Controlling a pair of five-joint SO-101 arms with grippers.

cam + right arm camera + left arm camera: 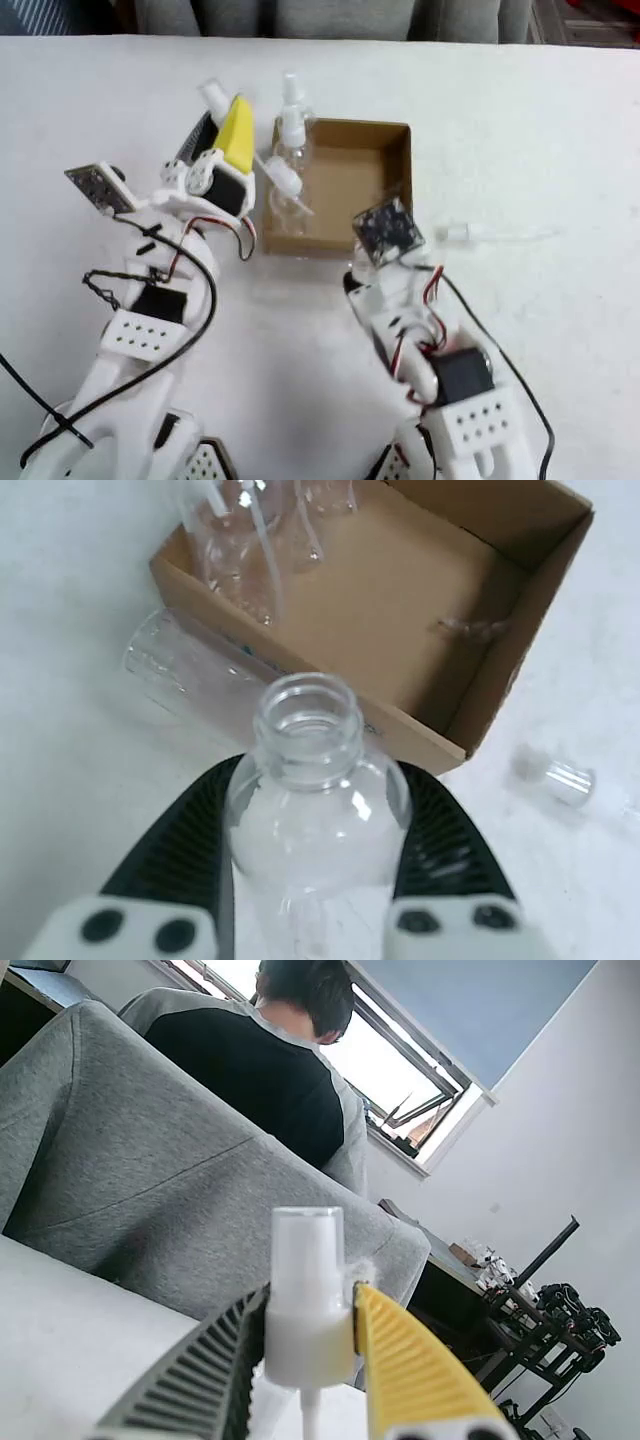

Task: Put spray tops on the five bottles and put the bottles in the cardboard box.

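Left pincer clamps spray top; right pincer clamps bottle.

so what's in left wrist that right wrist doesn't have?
Left wrist: the left gripper shut on a spray top, with a grey sofa back behind.
Right wrist: the right gripper shut on an open bottle with no top, the cardboard box holding clear bottles, and a loose spray top lying outside the box.
Both: the white table, and a gripper clamping one part.
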